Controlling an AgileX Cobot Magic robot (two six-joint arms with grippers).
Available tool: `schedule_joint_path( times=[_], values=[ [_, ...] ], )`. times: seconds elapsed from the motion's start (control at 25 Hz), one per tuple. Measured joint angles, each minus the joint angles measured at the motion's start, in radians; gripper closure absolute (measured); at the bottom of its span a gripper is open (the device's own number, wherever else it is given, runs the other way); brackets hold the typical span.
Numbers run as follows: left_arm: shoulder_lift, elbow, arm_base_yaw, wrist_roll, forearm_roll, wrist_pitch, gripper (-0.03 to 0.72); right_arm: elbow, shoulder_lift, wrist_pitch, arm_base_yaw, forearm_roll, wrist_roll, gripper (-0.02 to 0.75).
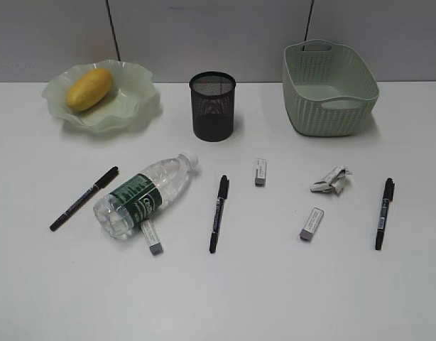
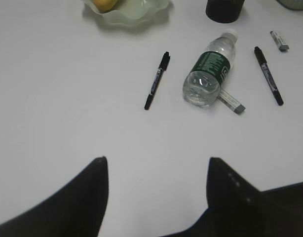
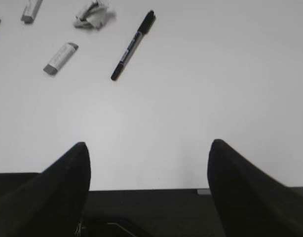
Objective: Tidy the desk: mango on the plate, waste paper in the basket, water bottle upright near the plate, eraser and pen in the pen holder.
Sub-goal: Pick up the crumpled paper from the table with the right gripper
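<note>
Mango, yellow-orange and oval (image 1: 89, 89), already lies in the pale green wavy-rimmed plate (image 1: 136, 99) at the upper left of the exterior view, so that part of the tidy-up looks done. Everything else waits on the plain white bench (image 1: 275, 298): the clear plastic water bottle with a dark green label (image 1: 142, 197) lies on its side at lower centre-left, its base over a grey eraser (image 1: 153, 239); three black pens (image 1: 218, 213) and two more grey erasers (image 1: 312, 224) are scattered across the middle; the crumpled white-grey waste paper (image 1: 331, 180) sits centre-right, below the pale green woven-look basket (image 1: 329, 89). The black wire-mesh pen holder (image 1: 213, 105) stands empty-looking at top centre.

Both arms hang back, the left tool (image 2: 156, 165) and right tool (image 3: 149, 150) each spread wide and empty. The likely next step is a first pick. The paper suits the right tool: descend straight over the wad, close on its bulk, lift clear before crossing the basket rim.
</note>
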Motion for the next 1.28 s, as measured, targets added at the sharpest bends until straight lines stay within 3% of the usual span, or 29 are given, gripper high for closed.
schedule_joint_path(
  times=[0.12,0.36,0.92,1.28],
  values=[
    [-0.001,0.0,0.0,0.0,0.0,0.0,0.218,-0.017,0.14,-0.06,0.001,-0.011,0.028,0.182],
    [-0.001,0.0,0.0,0.0,0.0,0.0,0.232,-0.045,0.429,-0.41,0.001,0.084,0.042,0.203],
    [-0.001,0.0,0.0,0.0,0.0,0.0,0.241,-0.291,1.164,-0.539,0.019,0.277,0.037,0.207],
    [-0.001,0.0,0.0,0.0,0.0,0.0,0.244,-0.513,1.481,-0.545,0.218,0.262,0.158,0.207]
  ],
)
